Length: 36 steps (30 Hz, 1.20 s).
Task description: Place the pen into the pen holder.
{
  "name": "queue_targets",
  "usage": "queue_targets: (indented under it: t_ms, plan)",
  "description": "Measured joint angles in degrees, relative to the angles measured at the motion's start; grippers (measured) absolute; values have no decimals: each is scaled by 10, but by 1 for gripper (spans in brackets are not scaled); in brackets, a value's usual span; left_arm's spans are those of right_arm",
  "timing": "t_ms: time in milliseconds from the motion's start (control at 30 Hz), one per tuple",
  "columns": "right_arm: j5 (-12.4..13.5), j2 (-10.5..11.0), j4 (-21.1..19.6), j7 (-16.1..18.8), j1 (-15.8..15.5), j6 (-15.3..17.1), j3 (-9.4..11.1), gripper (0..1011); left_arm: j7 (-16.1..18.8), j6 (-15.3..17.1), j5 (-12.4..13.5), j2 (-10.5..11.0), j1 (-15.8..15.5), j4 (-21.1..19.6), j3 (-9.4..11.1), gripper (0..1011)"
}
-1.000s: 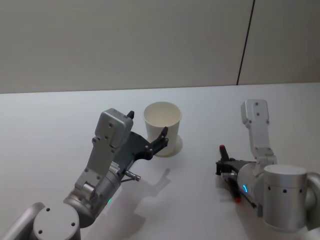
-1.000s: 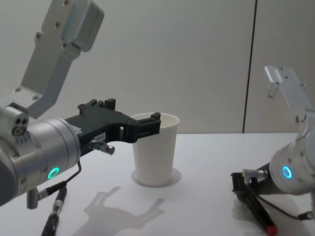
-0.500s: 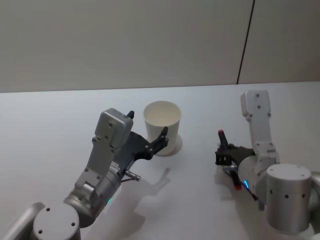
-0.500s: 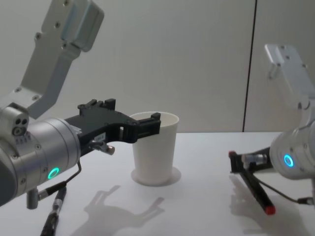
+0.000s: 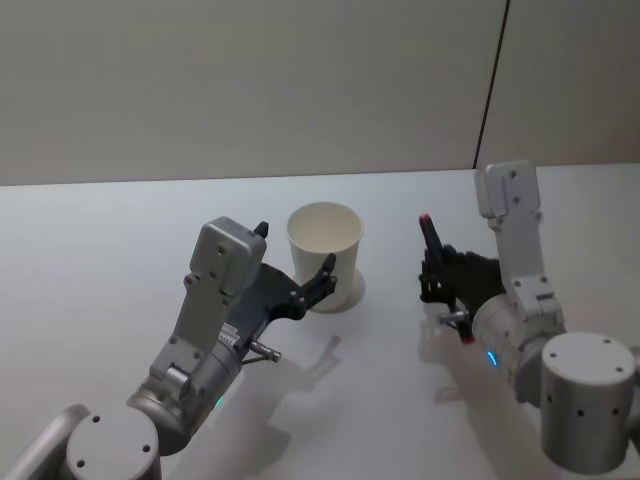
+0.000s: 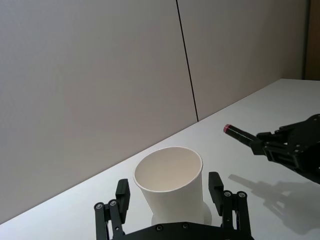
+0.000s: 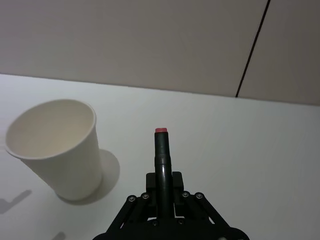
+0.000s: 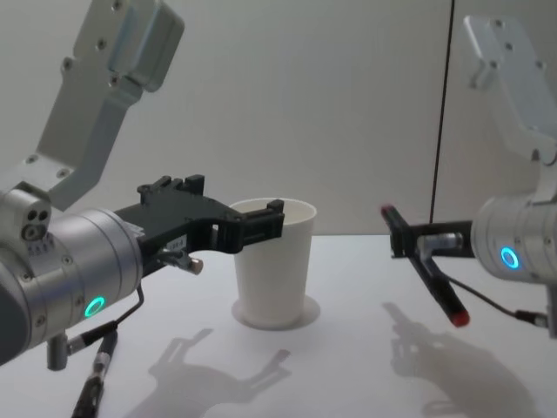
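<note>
My right claw is clamping the pen near the middle of its barrel and holding it clear of the counter, tilted, with one red-tipped end pointing up and away and the other hanging low. It is sitting at about 3 o'clock from the pen holder, near it but apart. My left claw is reaching in from about 8 o'clock with its fingers spread wide on either side of the cup; I cannot tell whether they are touching its wall. I am judging the pen light, stiff and smooth, so it may be pivoting in a mid-barrel grip. The paper cup is looking light and easy to tip, so I am planning to lower the pen straight through the rim
</note>
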Motion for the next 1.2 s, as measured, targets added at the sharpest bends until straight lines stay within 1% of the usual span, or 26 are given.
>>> queue_targets:
  t_ms: [33, 67, 133, 233, 300, 367, 433, 567, 633, 667, 767, 867, 933, 967, 1000, 1033, 1100, 1133, 1167, 1200]
  plan:
    - [-3, 1, 0, 5, -1, -7, 0, 172, 0, 0, 0, 0, 0, 0, 0, 1004]
    - [-9, 3, -1, 15, -1, -22, -1, 172, 0, 0, 0, 0, 0, 0, 0, 1004]
    - [-15, 6, -1, 24, -2, -35, -2, 171, 0, 0, 0, 0, 0, 0, 0, 1004]
    - [-28, 11, 0, 49, -2, -74, -3, 172, 0, 0, 0, 0, 0, 0, 0, 1004]
    - [-32, 13, 1, 58, -2, -89, -3, 171, 0, 0, 0, 0, 0, 0, 0, 1004]
    - [-39, 15, 4, 73, -2, -116, -4, 172, 0, 0, 0, 0, 0, 0, 0, 1004]
    - [-42, 17, 7, 84, -1, -132, -4, 172, 0, 0, 0, 0, 0, 0, 0, 1004]
    - [-51, 23, 18, 118, 3, -188, -3, 172, 0, 0, 0, 0, 0, 0, 0, 1004]
    - [-53, 24, 22, 129, 4, -205, -3, 172, 0, 0, 0, 0, 0, 0, 0, 1004]
    - [-55, 26, 28, 140, 7, -223, -2, 171, 0, 0, 0, 0, 0, 0, 0, 1004]
    - [-56, 28, 34, 156, 11, -250, 0, 171, 0, 0, 0, 0, 0, 0, 0, 1004]
    - [-58, 32, 52, 188, 19, -298, 2, 172, 0, 0, 0, 0, 0, 0, 0, 1004]
    - [-58, 33, 59, 202, 23, -320, 4, 171, 0, 0, 0, 0, 0, 0, 0, 1004]
    - [-57, 34, 68, 215, 28, -339, 5, 172, 0, 0, 0, 0, 0, 0, 0, 1004]
    - [-57, 34, 68, 215, 28, -339, 5, 172, 0, 0, 0, 0, 0, 0, 0, 1004]
    - [-57, 35, 76, 228, 33, -360, 7, 172, 0, 0, 0, 0, 0, 0, 0, 1004]
    - [-56, 36, 85, 240, 39, -379, 8, 171, 0, 0, 0, 0, 0, 0, 0, 1004]
    - [-54, 37, 94, 253, 44, -398, 10, 172, 0, 0, 0, 0, 0, 0, 0, 1004]
    - [-53, 37, 99, 259, 48, -408, 11, 171, 0, 0, 0, 0, 0, 0, 0, 1004]
    - [-52, 37, 110, 271, 54, -429, 13, 171, 0, 0, 0, 0, 0, 0, 0, 1004]
